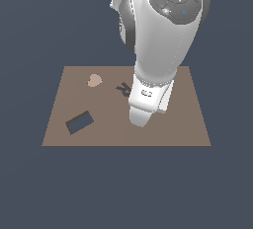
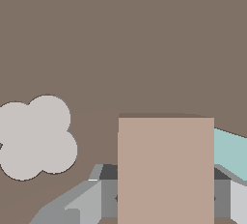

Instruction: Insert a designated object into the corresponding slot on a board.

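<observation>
Slot (image 1: 79, 122) lies left on the board (image 1: 183, 124).

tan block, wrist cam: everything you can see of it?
The tan block is a flat, matte tan-pink rectangle with square corners and no markings, its thin top edge slightly darker. It lies flat close to the wrist camera, between the grey jaws, apparently gripped. Brown board lies behind it, a teal piece beside it. The exterior view hides it.
</observation>
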Tool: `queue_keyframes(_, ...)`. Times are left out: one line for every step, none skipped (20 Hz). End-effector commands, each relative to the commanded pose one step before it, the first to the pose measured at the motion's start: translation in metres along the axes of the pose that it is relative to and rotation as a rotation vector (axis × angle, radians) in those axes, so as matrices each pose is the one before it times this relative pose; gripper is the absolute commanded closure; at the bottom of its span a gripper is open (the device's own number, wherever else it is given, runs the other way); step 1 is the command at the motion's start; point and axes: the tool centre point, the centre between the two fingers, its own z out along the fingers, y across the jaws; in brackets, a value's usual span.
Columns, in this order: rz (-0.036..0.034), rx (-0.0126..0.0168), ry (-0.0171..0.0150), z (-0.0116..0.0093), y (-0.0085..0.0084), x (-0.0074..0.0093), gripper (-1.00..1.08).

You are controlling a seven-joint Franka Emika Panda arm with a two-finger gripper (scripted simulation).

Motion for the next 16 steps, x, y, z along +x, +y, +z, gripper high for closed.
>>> queue_keyframes(-0.06971,-0.00091,0.00010,-0.00091,0.00316,-0.01687,1.08)
queue_keyframes(-0.02886,-0.00002,-0.00001,-0.00022,0.00119,-0.00689,1.08)
queue_keyframes(-0.02868,-0.00002,-0.00001,-0.00022,0.00120,-0.00685,1.08)
queue_keyframes(-0.02851,-0.00002,-0.00001,-0.00022,0.00121,-0.00683,1.08)
queue_keyframes(-0.02836,-0.00002,-0.00001,-0.00022,0.00122,-0.00681,1.08)
queue_keyframes(-0.02824,-0.00002,-0.00002,-0.00022,0.00122,-0.00679,1.08)
queue_keyframes(-0.02811,-0.00002,-0.00002,-0.00022,0.00124,-0.00678,1.08)
queue_keyframes(-0.02802,-0.00002,-0.00002,-0.00022,0.00125,-0.00676,1.08)
queue_keyframes(-0.02793,-0.00002,-0.00002,-0.00022,0.00126,-0.00675,1.08)
queue_keyframes(-0.02786,-0.00001,-0.00002,-0.00022,0.00127,-0.00675,1.08)
queue_keyframes(-0.02781,-0.00001,-0.00002,-0.00022,0.00128,-0.00674,1.08)
queue_keyframes(-0.02776,-0.00001,-0.00002,-0.00022,0.00130,-0.00675,1.08)
queue_keyframes(-0.02774,-0.00001,-0.00002,-0.00022,0.00131,-0.00675,1.08)
queue_keyframes(-0.02773,0.00000,-0.00002,-0.00022,0.00133,-0.00675,1.08)
queue_keyframes(-0.02773,0.00000,-0.00002,-0.00021,0.00134,-0.00676,1.08)
queue_keyframes(-0.02774,0.00000,-0.00002,-0.00021,0.00136,-0.00677,1.08)
